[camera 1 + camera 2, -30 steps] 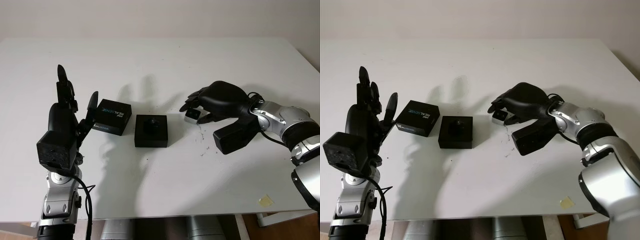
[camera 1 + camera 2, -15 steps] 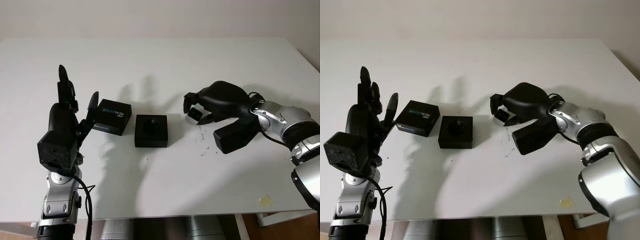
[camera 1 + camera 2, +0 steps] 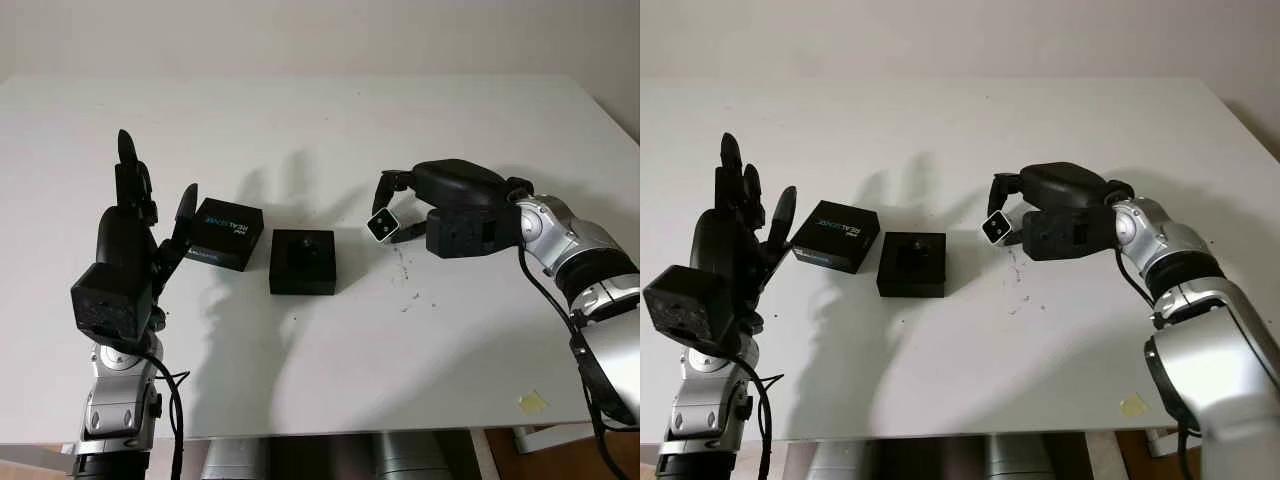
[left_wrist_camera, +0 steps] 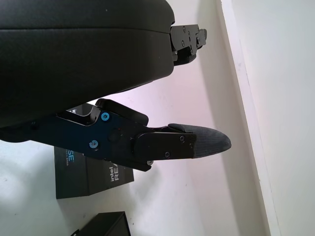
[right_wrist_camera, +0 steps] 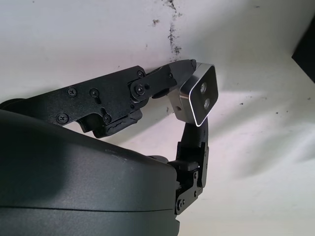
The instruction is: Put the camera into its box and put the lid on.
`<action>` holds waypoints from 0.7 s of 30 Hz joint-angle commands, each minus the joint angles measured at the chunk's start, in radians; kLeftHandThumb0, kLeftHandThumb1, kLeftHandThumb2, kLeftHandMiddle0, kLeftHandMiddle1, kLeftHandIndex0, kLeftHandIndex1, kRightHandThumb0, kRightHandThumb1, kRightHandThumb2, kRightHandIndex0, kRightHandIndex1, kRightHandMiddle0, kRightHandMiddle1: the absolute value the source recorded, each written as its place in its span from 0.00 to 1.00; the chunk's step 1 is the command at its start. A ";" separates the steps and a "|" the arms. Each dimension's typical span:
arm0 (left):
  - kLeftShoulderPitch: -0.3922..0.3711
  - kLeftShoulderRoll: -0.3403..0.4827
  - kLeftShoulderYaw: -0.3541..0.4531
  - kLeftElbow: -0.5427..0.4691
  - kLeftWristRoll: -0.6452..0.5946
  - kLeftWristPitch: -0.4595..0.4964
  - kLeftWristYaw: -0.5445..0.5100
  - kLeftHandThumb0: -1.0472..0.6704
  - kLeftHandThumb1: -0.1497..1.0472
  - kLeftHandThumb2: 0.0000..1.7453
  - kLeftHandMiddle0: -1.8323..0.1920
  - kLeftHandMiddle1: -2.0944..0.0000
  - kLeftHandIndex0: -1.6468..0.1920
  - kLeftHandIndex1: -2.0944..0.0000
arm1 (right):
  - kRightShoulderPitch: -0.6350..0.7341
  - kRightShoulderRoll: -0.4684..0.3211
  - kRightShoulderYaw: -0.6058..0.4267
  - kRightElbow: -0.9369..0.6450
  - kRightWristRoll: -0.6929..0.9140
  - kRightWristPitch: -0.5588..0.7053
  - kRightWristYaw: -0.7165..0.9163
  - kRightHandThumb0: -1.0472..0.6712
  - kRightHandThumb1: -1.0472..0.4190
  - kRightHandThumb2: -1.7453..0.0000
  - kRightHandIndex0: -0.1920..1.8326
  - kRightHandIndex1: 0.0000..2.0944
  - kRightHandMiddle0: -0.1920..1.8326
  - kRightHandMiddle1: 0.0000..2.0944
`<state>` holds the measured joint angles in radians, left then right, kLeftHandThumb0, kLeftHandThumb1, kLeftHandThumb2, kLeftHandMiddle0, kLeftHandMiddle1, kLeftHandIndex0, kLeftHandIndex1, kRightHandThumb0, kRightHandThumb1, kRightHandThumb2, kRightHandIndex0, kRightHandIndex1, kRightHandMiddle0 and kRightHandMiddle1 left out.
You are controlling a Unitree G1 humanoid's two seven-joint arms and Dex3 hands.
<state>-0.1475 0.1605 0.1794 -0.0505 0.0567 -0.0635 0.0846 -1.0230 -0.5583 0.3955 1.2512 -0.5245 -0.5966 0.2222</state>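
Note:
My right hand [image 3: 392, 212] is shut on the small silver camera [image 3: 381, 226], pinched at the fingertips and lifted off the white table [image 3: 330, 130], to the right of the open black box [image 3: 302, 262]. In the right wrist view the camera [image 5: 198, 95] shows its two lenses, held between the black fingers [image 5: 167, 78]. The box lid [image 3: 226, 233], black with REALSENSE lettering, lies left of the box. My left hand [image 3: 135, 225] is raised and open just left of the lid [image 4: 93, 169].
A small yellowish scrap [image 3: 531, 401] lies near the table's front right edge. Dark specks [image 3: 405, 285] mark the table below the held camera.
My right hand has turned at the wrist and lifted the camera off the table, its lens face now towards me. The left hand has stayed in place.

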 commanded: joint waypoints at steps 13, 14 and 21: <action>0.016 0.002 -0.002 -0.027 0.009 0.002 0.001 0.27 1.00 0.22 0.94 1.00 0.96 1.00 | 0.064 0.032 -0.115 0.003 0.123 0.032 0.077 0.34 0.05 0.97 0.20 0.03 0.27 0.65; 0.017 0.002 -0.002 -0.028 0.008 0.006 0.000 0.26 1.00 0.22 0.94 1.00 0.96 1.00 | 0.070 0.033 -0.119 0.003 0.125 0.024 0.070 0.34 0.05 0.97 0.21 0.03 0.27 0.66; 0.020 0.005 0.003 -0.029 -0.004 0.011 -0.008 0.27 1.00 0.22 0.94 1.00 0.96 1.00 | 0.103 0.053 -0.169 -0.010 0.172 -0.024 0.027 0.36 0.05 0.97 0.22 0.03 0.24 0.70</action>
<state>-0.1345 0.1602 0.1790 -0.0609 0.0560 -0.0559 0.0798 -0.9261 -0.5108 0.2482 1.2547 -0.3695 -0.6056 0.2597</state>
